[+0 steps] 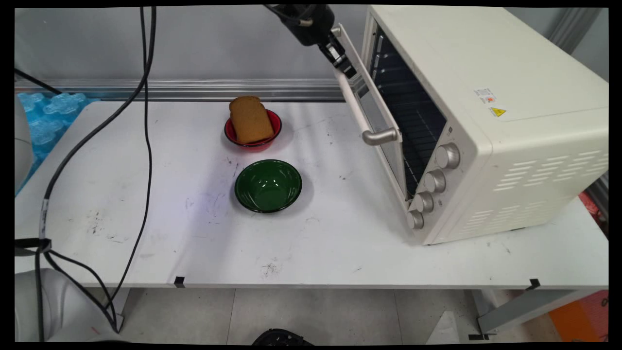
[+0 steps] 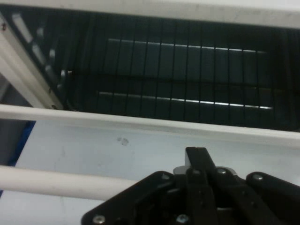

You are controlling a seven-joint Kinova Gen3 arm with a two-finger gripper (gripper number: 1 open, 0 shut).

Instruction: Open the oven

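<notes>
Touching oven door handle: shut pincer.

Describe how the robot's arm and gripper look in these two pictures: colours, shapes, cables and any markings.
The gripper is black, a jointed linkage with small silver screw heads, seen close in the hand view. Smooth white rounded arm links show at the left edge. Thin black cables hang down from the top, gathered lower down by a black strap. No lettering is visible here.

On the table stand one oven (four knobs on its front), two bowls, and one bread slice
</notes>
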